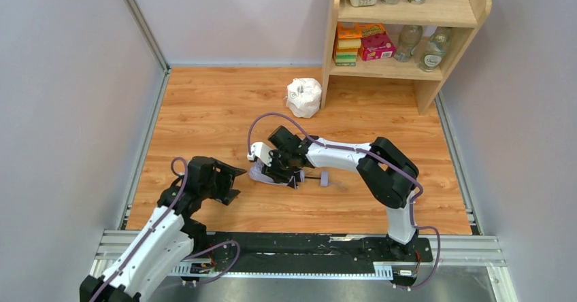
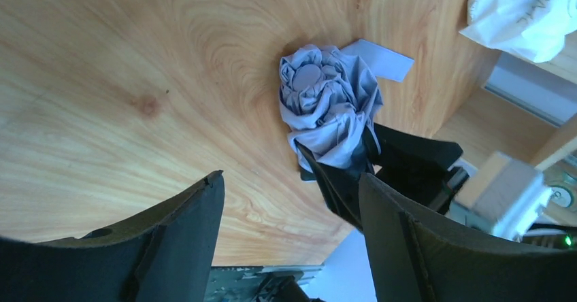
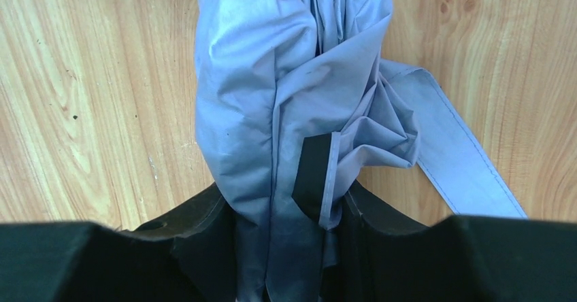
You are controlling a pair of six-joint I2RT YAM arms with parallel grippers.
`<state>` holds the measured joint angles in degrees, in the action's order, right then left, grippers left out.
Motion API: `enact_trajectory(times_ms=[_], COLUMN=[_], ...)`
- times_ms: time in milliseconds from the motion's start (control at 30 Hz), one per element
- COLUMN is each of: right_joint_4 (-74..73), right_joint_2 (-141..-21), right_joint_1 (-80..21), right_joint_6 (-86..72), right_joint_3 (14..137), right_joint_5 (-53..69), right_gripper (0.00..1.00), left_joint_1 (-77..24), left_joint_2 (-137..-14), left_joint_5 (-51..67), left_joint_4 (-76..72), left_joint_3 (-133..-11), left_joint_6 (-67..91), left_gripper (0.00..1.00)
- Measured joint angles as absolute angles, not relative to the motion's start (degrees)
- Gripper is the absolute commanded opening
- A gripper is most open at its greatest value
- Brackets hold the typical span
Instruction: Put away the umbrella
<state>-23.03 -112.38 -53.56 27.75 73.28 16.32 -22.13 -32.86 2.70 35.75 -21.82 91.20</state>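
Orange wood-grain tabletop (image 1: 204,111) boxed in by plain grey walls, with the arm bases on a black rail at the near edge. Near left, the black left gripper (image 1: 228,183) hovers just above the wood with its jaws spread wide and nothing between them (empty in the left wrist view too (image 2: 292,247)), pointing toward the bundle but apart from it.

At mid-table the pale lavender fabric folding umbrella (image 1: 262,175) lies collapsed on the wood, canopy crumpled and bunched. The black-fingered right gripper (image 1: 275,169) is clamped on the canopy, and the right wrist view shows fabric pinched between the fingers (image 3: 289,247). A flat lavender closure strap (image 3: 456,159) trails loose on the table. The thin black shaft (image 1: 311,177) runs right to the small lavender handle (image 1: 324,178).

Further back sits a white plastic-wrapped roundish lump (image 1: 303,96), just beside a light wooden shelf unit (image 1: 415,71) holding boxes, bottles and tubs at the far right.
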Motion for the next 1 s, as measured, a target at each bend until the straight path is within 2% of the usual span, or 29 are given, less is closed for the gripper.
enact_trajectory(times_ms=[300, 633, 700, 767, 833, 867, 900, 933, 967, 1000], right_joint_4=[-21.80, -21.61, -21.56, -21.56, -21.54, -21.50, -21.32, -21.10, -20.64, -20.32], right_joint_2=[-112.55, -112.51, -112.51, -112.51, -112.44, -112.40, -112.40, -112.29, -112.22, -112.18], right_joint_1=[-53.39, -53.17, -53.12, -53.12, -53.12, -53.12, -53.12, -53.15, -53.17, -53.17], right_joint_6=[26.46, 25.91, 25.80, 25.80, 25.78, 25.74, 25.43, 25.15, 24.40, 23.66], right_joint_3=[73.21, 73.21, 73.21, 73.21, 73.19, 73.17, 73.12, 73.01, 72.82, 72.73], right_joint_5=[17.37, 17.72, 17.82, 17.78, 17.76, 17.69, 17.65, 17.58, 17.32, 17.02], right_gripper=[0.00, 0.00, 0.00, 0.00, 0.00, 0.00, 0.00, 0.00, 0.00, 0.00], left_joint_1=[-20.97, -22.13, -22.83, -23.62, -23.99, -24.05, -24.12, -24.16, -24.16, -24.16], left_joint_2=[-54.11, -66.67, -70.35, -73.69, -76.05, -76.49, -76.73, -76.75, -76.62, -76.58], left_joint_5=[12.58, 15.16, 15.11, 15.14, 15.55, 15.09, 14.66, 14.46, 14.17, 13.96], left_joint_4=[14.83, 4.38, 2.00, -0.40, -3.22, -4.19, -4.86, -5.50, -6.11, -6.33], left_joint_3=[-21.80, -22.41, -23.00, -23.09, -22.87, -22.68, -22.15, -21.67, -21.47, -21.41], left_joint_6=[89.71, 90.02, 90.21, 90.98, 92.58, 92.88, 93.30, 93.91, 94.52, 95.31], left_gripper=[0.80, 0.80, 0.76, 0.69, 0.52, 0.39, 0.33, 0.18, 0.13, 0.02])
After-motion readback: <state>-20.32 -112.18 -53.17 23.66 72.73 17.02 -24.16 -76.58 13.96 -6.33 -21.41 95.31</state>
